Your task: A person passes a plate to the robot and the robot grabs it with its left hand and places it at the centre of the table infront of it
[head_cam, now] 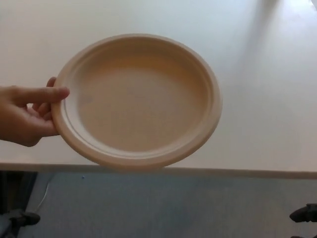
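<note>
- Head view: the plate [136,101] is pinched at its left rim by a person's hand [22,116], which enters from the picture's left edge.
- The person's thumb [42,93] is laid flat across the top of the rim, while the other fingers are curled beneath it and are mostly hidden by the plate.
- The plate is a round, beige, disposable-looking dish with a raised rim and a shallow, bare well; it is seen from above with its open side up.
- The plate is held up over the near part of the table [267,89], and its lower edge overlaps the table's front edge in the picture, so it is not seen to rest on the surface.
- The table is a pale, plain top that fills the upper part of the picture; a soft shadow is cast across its upper right corner.
- Below the table's front edge, a grey-blue floor [163,208] is seen.
- A small black part of the robot's left hand [22,218] is seen at the bottom left corner, well apart from the plate; whether its fingers are spread or closed cannot be told.
- A small black part of the robot's right hand [304,213] is seen at the bottom right corner, also well apart from the plate; the state of its fingers cannot be told either.
- Neither robot hand is touching the plate.
</note>
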{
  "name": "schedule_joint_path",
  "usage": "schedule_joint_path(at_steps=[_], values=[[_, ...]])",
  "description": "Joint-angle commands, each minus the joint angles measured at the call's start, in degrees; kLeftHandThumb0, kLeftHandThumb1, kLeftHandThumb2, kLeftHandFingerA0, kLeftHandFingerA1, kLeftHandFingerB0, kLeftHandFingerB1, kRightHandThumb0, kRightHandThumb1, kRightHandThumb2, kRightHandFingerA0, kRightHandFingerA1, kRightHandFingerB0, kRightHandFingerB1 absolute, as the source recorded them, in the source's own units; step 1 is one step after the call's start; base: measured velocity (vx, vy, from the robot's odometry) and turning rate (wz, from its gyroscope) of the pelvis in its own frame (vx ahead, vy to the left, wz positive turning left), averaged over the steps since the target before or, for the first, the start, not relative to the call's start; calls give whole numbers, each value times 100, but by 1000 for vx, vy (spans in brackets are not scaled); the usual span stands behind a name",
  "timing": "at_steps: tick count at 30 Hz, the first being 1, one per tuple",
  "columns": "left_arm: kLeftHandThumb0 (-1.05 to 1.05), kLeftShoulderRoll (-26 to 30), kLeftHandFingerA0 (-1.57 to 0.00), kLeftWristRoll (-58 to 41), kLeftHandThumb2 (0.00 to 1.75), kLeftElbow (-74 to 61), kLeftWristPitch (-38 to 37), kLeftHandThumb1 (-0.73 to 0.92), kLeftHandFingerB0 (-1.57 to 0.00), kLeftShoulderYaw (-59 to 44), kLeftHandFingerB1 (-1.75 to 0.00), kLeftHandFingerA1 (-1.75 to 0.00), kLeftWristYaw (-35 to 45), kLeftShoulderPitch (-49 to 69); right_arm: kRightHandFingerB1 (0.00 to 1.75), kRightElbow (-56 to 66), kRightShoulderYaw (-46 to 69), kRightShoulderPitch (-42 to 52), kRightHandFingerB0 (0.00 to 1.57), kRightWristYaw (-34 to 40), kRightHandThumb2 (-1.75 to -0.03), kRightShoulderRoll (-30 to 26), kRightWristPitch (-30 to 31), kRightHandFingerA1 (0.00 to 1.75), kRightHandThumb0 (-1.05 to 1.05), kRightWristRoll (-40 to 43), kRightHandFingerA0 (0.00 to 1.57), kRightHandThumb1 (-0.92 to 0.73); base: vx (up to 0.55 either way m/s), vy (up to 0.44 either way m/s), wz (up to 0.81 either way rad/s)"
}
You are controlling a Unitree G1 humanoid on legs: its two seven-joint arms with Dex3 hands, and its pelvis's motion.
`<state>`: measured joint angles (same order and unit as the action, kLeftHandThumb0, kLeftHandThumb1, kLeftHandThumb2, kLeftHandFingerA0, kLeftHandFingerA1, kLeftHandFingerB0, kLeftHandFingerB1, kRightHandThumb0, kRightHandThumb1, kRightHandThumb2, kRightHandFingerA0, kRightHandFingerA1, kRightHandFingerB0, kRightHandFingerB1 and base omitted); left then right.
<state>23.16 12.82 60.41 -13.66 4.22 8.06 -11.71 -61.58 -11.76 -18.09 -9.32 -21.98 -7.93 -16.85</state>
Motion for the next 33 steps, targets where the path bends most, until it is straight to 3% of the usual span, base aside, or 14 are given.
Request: schedule_joint_path(at_steps=[1,2,3,5,9,10,18,19,20,21,22,25,33], values=[[-48,77,-44,-29,57,139,-430,57,-29,-3,-30,-40,52,33,47,-183,-56,4,38,-69,-57,-113,-251,68,-51,-77,62,-61,0,0,0],[-48,76,-44,-28,57,157,-452,57,-29,-5,-30,-40,49,33,47,-200,-58,-1,38,-68,-57,-112,-264,68,-51,-78,62,-61,0,0,0],[-60,67,-29,-23,74,119,-488,46,-18,-7,-38,-45,-3,50,48,-211,-54,1,37,-67,-57,-115,-296,67,-51,-74,57,-62,0,0,0],[-63,54,-22,6,73,40,-639,46,-17,0,-37,-42,-123,97,49,-243,-41,3,35,-64,-57,-118,-369,68,-52,-64,57,-62,0,0,0],[-65,28,-25,69,75,-223,-1050,45,-16,37,-38,-44,-311,281,46,-304,-24,-9,33,-45,-58,-113,-426,67,-53,-72,59,-62,0,0,0],[-65,38,-24,127,75,-287,-1117,46,-16,77,-38,-44,-367,318,55,-312,-25,-15,27,-49,-89,-112,-426,72,-55,-76,57,-47,0,0,0],[-63,71,-27,431,75,-1002,-1911,45,-19,291,-38,-45,-855,872,55,-346,-53,93,27,-18,-88,-135,-502,72,-54,-115,58,-46,0,0,0],[-61,63,-29,347,57,-1459,-1782,54,-23,273,-29,-33,-737,1101,55,-391,-62,112,28,7,-88,-133,-512,73,-55,-130,59,-46,0,0,0],[-67,104,-27,485,76,-1797,-2007,47,-21,292,-39,-44,-917,1300,46,-399,-60,134,32,0,-58,-129,-526,70,-53,-125,63,-62,0,0,0],[-67,133,-27,597,76,-2014,-2184,47,-21,305,-39,-44,-1057,1431,46,-402,-57,149,32,-6,-58,-127,-534,70,-53,-120,63,-62,0,0,0],[-66,150,-31,749,75,-2471,-2509,46,-24,294,-39,-45,-1268,1709,55,-392,-48,189,27,-28,-87,-127,-542,74,-56,-105,60,-46,0,0,0],[-67,84,-35,1000,76,-3569,-2806,45,-26,181,-41,-45,-1576,2353,55,-335,-53,280,27,-41,-86,-122,-511,73,-55,-102,59,-47,0,0,0],[-62,-88,-36,1072,74,-5875,-3114,44,-27,-58,-41,-46,-1458,3795,53,-292,-189,468,26,-36,-86,-127,-497,69,-56,-215,56,-48,0,0,0]])
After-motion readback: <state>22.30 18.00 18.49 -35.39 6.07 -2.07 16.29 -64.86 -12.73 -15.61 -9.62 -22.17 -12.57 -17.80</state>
